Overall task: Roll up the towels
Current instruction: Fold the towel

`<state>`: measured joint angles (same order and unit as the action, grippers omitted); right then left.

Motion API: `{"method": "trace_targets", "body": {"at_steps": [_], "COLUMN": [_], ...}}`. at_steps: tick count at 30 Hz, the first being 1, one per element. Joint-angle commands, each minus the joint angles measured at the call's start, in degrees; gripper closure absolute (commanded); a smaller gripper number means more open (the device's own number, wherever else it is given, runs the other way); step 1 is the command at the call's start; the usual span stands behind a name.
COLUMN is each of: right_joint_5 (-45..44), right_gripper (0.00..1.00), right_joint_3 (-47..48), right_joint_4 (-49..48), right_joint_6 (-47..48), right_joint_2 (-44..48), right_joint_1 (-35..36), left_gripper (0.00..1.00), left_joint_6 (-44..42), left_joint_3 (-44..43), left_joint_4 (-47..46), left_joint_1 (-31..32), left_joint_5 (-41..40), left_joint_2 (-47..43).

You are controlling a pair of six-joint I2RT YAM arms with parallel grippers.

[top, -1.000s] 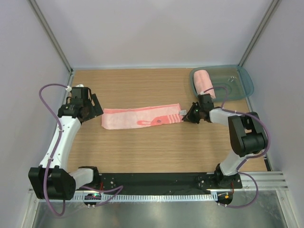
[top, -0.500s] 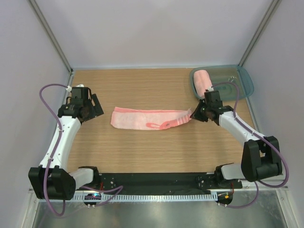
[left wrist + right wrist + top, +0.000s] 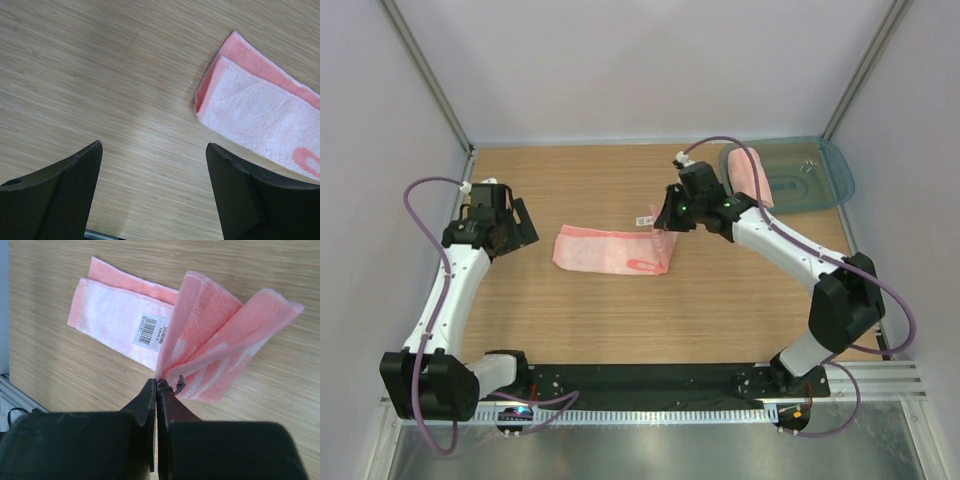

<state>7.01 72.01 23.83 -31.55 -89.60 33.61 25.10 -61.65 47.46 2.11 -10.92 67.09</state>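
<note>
While overhead blurs it, wrist shows barcode label (image 3: 150,332) | right pincer (image 3: 157,385) pinching towel (image 3: 205,335) | left pincer (image 3: 154,147) wide, empty

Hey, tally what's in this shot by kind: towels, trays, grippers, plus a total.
Towels: 2 (rolled towel, striped towel)
Tray: 1
Grippers: 2 (left gripper, right gripper)
Total: 5

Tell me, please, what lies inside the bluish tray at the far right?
A rolled pink towel lies at the left of the tray; the right arm covers its near end. Whatever is under the towel is hidden.
</note>
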Motion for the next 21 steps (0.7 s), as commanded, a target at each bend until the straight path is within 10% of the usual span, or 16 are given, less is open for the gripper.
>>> {"method": "trace_targets", "body": {"at_steps": [1,21], "right_joint_5": [-1.99,-1.64], "right_gripper": [0.99,0.99], "right_joint_3": [7.95,36.00], "right_joint_4": [0.16,1.74], "right_joint_6": [0.53,-2.29], "right_joint_2": [-3.99,-28.78], "right_joint_1": [3.48,15.08], "left_gripper": [0.15,0.16], "left_joint_6": [0.03,0.12], "left_joint_3": [0.04,-0.14], "left_joint_4": [-0.53,-0.18], "left_joint_1": [-0.35,-1.58], "left_joint_5": [0.11,-2.00], "left_joint_2": [-0.82,0.23]}}
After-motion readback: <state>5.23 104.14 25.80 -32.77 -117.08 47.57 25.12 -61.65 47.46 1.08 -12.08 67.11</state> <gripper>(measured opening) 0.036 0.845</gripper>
